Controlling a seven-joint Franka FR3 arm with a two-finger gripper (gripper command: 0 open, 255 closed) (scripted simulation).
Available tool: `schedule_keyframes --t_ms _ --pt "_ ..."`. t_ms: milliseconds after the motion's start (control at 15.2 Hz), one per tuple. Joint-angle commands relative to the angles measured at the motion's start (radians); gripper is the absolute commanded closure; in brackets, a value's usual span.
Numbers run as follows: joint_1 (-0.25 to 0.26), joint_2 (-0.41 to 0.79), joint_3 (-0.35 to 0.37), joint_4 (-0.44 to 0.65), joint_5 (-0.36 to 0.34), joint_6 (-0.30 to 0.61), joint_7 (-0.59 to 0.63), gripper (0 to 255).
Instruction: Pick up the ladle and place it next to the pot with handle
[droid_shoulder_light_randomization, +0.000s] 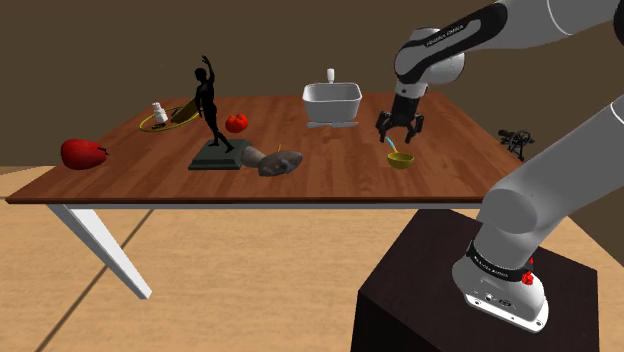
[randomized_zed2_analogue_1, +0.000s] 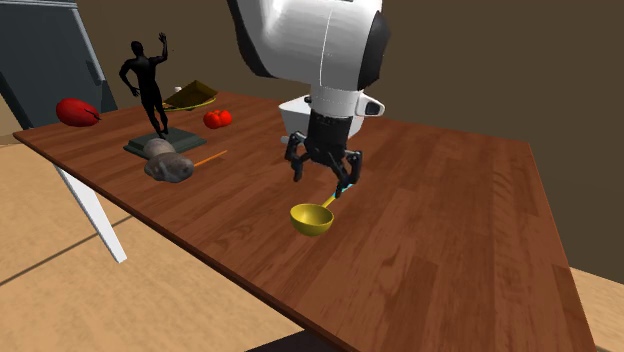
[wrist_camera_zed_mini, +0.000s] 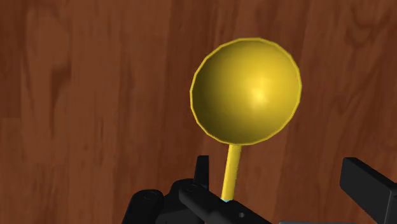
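open black claw (randomized_zed2_analogue_1: 322, 178) straddles, seemingly without touching, the thin handle of a light, rigid yellow ladle (wrist_camera_zed_mini: 246, 89); grip there.

I am watching through three cameras. The shoulder one is sitting beside and a little behind the stand (droid_shoulder_light_randomization: 440, 290), looking down across the table (droid_shoulder_light_randomization: 300, 185) from some way back. The second exterior one is viewing from the same side of the table, but nearer and higher over the wood, with the arm (randomized_zed2_analogue_1: 310, 50) crowding its top. Both are taking in the black statue (droid_shoulder_light_randomization: 208, 105), the ladle (droid_shoulder_light_randomization: 400, 159) and the gripper (droid_shoulder_light_randomization: 399, 140). The wrist camera is staring straight down on the ladle's bowl from close above.
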Motion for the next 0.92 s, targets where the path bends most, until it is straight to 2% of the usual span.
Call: schedule_keyframes --t_ms 0,528,858 --pt "-0.027 0.033 -0.024 -0.011 0.018 0.046 0.034 0" --pt "-0.021 0.103 -0.029 -0.064 0.051 0.167 0.027 0" --pt "-0.020 0.108 -0.029 -0.067 0.053 0.176 0.026 0"
